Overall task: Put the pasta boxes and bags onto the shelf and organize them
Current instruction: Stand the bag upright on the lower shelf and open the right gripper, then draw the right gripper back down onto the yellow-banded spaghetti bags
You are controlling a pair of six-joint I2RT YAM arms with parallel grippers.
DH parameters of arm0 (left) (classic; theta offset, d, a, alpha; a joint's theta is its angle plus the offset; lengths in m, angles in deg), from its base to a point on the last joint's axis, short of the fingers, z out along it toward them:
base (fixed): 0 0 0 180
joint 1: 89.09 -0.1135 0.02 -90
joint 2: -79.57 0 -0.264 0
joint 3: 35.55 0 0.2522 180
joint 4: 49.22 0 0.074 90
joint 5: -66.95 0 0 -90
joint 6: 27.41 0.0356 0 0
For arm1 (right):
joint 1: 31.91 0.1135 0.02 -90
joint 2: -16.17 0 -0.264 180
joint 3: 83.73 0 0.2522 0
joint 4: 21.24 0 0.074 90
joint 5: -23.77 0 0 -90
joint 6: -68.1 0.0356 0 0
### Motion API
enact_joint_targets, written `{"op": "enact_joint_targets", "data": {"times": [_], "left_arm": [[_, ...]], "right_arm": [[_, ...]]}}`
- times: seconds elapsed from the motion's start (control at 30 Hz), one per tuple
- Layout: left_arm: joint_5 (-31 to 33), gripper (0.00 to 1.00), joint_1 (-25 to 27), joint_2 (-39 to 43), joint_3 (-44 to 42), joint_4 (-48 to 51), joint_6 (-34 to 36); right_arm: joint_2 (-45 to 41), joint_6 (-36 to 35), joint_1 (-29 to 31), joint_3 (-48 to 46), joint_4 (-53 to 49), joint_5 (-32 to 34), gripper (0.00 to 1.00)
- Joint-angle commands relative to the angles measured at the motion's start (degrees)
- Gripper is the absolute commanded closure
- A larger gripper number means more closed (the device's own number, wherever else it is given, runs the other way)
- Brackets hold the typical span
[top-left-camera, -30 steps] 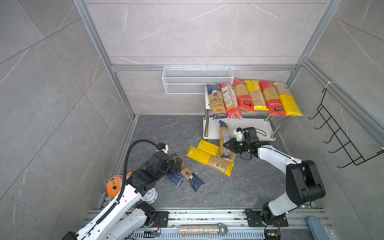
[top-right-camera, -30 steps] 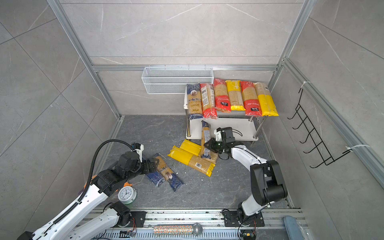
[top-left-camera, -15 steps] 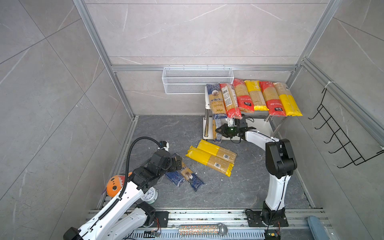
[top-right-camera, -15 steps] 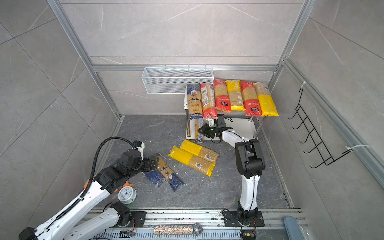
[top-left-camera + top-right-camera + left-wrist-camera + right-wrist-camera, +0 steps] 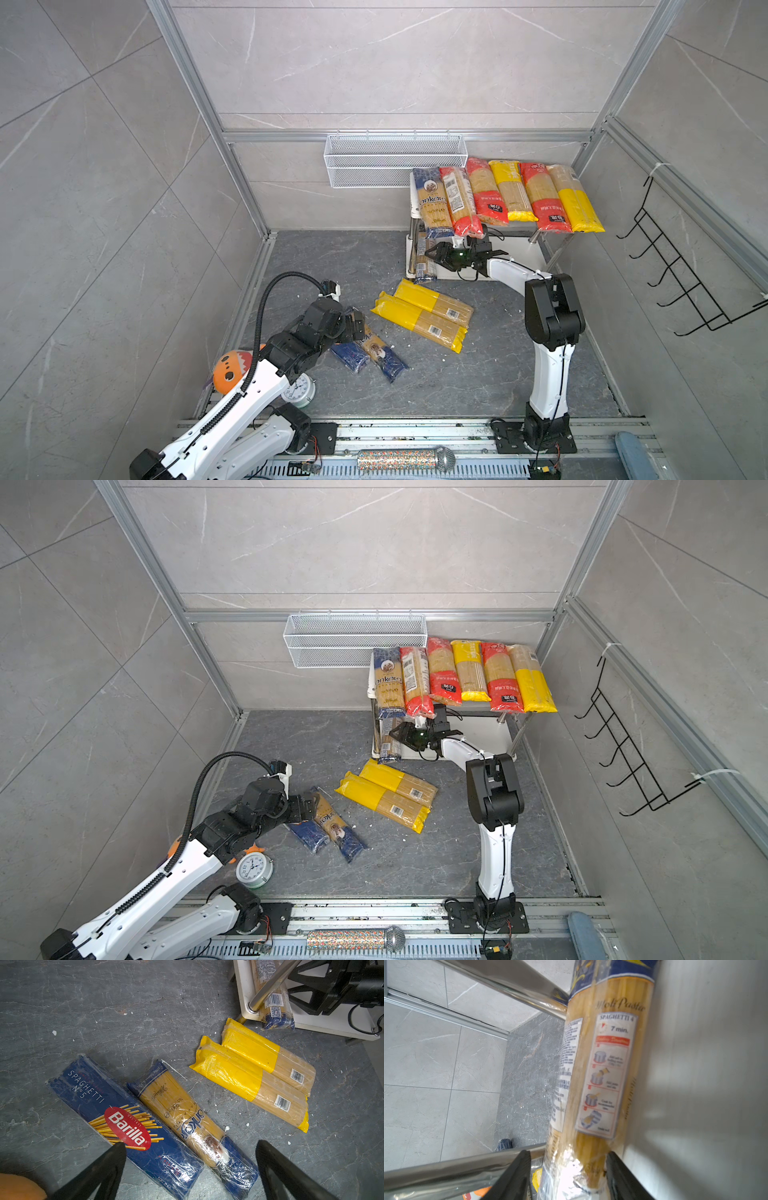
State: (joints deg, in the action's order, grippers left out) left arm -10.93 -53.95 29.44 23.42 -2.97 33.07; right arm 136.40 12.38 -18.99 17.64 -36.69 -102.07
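The shelf (image 5: pixel 536 254) holds several pasta bags (image 5: pixel 503 195) side by side on its top tier. A blue-ended spaghetti bag (image 5: pixel 604 1076) lies along the left edge of the lower board (image 5: pixel 490 733). My right gripper (image 5: pixel 566 1157) straddles its near end, open, with a gap beside one finger. On the floor lie two yellow-ended bags (image 5: pixel 419 318), a blue-ended bag (image 5: pixel 187 1122) and the dark blue Barilla box (image 5: pixel 116 1109). My left gripper (image 5: pixel 190 1147) hovers open over the near ends of the box and that bag, with nothing between its fingers.
A white wire basket (image 5: pixel 395 160) hangs on the back wall left of the shelf. A black hook rack (image 5: pixel 681 274) is on the right wall. An alarm clock (image 5: pixel 253 868) and an orange toy (image 5: pixel 230 370) sit by the left arm. A microphone (image 5: pixel 405 459) lies on the front rail.
My right gripper carried the blue-ended bag from over the far yellow bag onto the lower board's left side, and its jaws have opened. The left arm barely moved.
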Motion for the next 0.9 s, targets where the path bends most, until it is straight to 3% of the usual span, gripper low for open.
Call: {"op": "enact_joint_targets", "data": {"times": [0.0, 0.53, 0.73, 0.77, 0.8, 0.87], "left_arm": [[0.8, 0.00, -0.1, 0.9, 2.3, -1.7, 1.4], [-0.5, 0.00, -0.1, 10.0, -0.5, 1.9, -1.6], [-2.3, 0.00, -0.1, 13.7, -2.7, 3.2, -3.9], [-3.0, 0.00, -0.1, 14.3, -3.1, 3.7, -4.6], [-3.5, 0.00, -0.1, 14.7, -3.6, 4.1, -5.4], [-4.6, 0.00, 0.0, 15.9, -4.6, 4.5, -7.0]], "right_arm": [[-3.1, -1.2, 0.0, -1.3, 1.1, -0.9, 0.38], [-24.0, -8.5, 0.3, -23.4, -6.3, 2.2, 0.37], [-31.2, -12.4, 7.7, -29.7, -13.9, 11.0, 0.35], [-32.4, -12.6, 9.7, -31.1, -14.6, 12.9, 0.31], [-33.6, -12.7, 11.7, -32.7, -15.0, 14.7, 0.19], [-35.6, -12.9, 15.0, -35.3, -15.5, 17.7, 0.14]]}}
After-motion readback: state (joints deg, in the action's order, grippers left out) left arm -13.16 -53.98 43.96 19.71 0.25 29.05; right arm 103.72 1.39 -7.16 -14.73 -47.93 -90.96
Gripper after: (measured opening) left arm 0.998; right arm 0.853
